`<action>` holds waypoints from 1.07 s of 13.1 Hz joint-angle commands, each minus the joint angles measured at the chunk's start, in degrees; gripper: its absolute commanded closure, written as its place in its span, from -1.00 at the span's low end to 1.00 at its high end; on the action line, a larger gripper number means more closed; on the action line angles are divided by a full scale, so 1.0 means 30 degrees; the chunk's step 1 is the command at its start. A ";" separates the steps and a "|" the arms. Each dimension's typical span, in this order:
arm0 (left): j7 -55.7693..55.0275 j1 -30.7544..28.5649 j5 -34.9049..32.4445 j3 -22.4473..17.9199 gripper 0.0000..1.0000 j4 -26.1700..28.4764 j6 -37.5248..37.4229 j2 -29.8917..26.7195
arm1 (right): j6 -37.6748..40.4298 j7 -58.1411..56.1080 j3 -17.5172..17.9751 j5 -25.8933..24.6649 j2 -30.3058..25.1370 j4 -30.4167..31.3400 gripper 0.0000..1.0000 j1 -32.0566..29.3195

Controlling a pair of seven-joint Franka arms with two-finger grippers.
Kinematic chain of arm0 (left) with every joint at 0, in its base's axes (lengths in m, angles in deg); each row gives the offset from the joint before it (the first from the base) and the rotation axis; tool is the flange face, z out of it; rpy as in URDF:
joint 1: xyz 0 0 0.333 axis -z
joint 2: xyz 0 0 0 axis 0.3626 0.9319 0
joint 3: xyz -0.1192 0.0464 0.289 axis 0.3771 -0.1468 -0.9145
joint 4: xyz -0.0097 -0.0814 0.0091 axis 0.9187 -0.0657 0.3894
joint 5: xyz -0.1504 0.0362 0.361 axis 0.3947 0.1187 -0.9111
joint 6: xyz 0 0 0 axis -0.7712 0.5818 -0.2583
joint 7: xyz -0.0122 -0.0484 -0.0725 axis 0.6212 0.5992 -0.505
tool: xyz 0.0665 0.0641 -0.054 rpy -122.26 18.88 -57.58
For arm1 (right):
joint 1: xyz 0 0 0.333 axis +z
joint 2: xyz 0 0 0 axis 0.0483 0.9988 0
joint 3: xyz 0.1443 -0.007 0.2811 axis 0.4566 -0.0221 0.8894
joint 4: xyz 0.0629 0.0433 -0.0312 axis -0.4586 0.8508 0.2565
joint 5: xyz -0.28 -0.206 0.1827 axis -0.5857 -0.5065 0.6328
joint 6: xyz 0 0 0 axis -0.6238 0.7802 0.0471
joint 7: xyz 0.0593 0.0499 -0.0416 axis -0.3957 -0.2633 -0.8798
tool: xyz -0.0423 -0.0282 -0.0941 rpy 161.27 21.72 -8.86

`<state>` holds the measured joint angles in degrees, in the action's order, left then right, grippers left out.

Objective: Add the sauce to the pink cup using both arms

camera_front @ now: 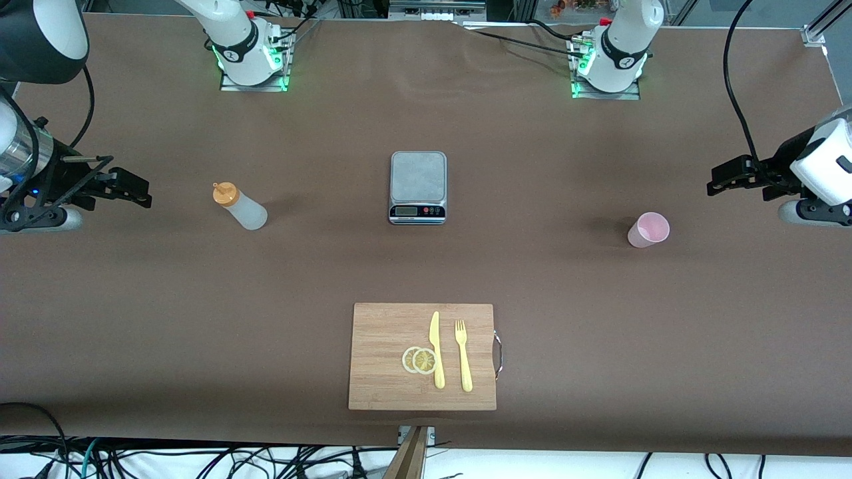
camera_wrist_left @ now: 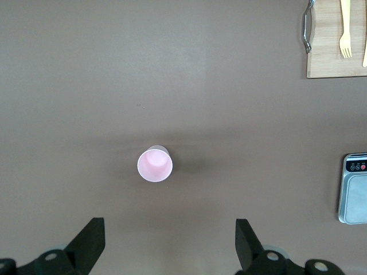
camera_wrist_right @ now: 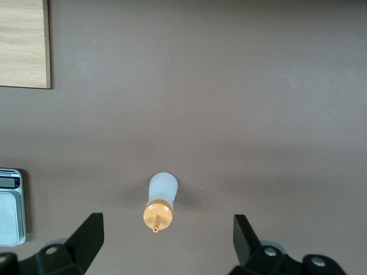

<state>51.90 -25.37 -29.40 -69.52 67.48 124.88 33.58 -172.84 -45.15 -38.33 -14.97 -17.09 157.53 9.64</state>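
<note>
translucent whitish squeeze bottle of sauce (camera_front: pixel 241 207) with orange cap upright toward the right arm's end of the brown table (camera_front: pixel 133 299), pale pink plastic cup (camera_front: pixel 647 230) toward the left arm's end (steel kitchen scale (camera_front: pixel 418 187) between them), left gripper (camera_wrist_left: pixel 170 239) spread wide above the cup, right gripper (camera_wrist_right: pixel 167 236) equally wide above the bottle

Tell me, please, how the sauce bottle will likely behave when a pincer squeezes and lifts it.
The sauce bottle stands upright and is tall for its base, so a sideways push may tip it. Its translucent plastic wall probably yields under pressure. It looks light, and smooth enough to slip.
</note>
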 commanded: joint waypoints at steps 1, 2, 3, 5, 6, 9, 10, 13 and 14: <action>-0.0211 -0.0007 0.0044 0.0074 -1.00 -0.0344 -0.0276 0.0221 | 0.0182 -0.0183 0.0019 0.0112 0.0204 -0.0481 -1.00 -0.0151; -0.0211 -0.0007 0.0044 0.0074 -1.00 -0.0344 -0.0276 0.0221 | 0.0182 -0.0183 -0.0010 0.0112 0.0204 -0.0481 -1.00 -0.0122; -0.0211 -0.0036 0.0044 0.0074 -1.00 -0.0344 -0.0276 0.0250 | 0.0182 -0.0183 0.0019 0.0112 0.0204 -0.0481 -1.00 -0.0122; -0.0182 -0.0094 0.0044 0.0045 -1.00 -0.0344 -0.0247 0.0279 | 0.0182 -0.0183 0.0019 0.0141 0.0204 -0.0481 -1.00 -0.0122; -0.0181 -0.0095 -0.0101 0.0045 -1.00 -0.0344 -0.0275 0.0279 | 0.0182 -0.0183 0.0019 0.0142 0.0204 -0.0481 -1.00 -0.0122; -0.0007 -0.0298 -0.0220 -0.0073 -1.00 -0.0053 -0.0276 0.0279 | 0.0182 -0.0154 0.0019 0.0112 0.0204 -0.0481 -1.00 -0.0122; 0.0169 -0.0474 -0.0220 -0.0102 -1.00 0.0094 -0.0247 0.0308 | 0.0182 -0.0154 0.0019 0.0141 0.0204 -0.0481 -1.00 -0.0122; 0.0432 -0.1149 -0.0132 -0.0073 -1.00 0.0708 -0.0100 0.0601 | 0.0211 -0.0154 0.0019 0.0141 0.0204 -0.0481 -1.00 -0.0122; 0.0637 -0.1207 -0.0219 -0.0102 -1.00 0.0740 -0.0042 0.0892 | 0.0183 -0.0154 0.0019 0.0113 0.0204 -0.0481 -1.00 -0.0122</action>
<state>52.22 -28.13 -29.41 -70.13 69.02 124.62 35.42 -172.84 -45.15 -38.39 -14.97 -17.09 157.52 9.63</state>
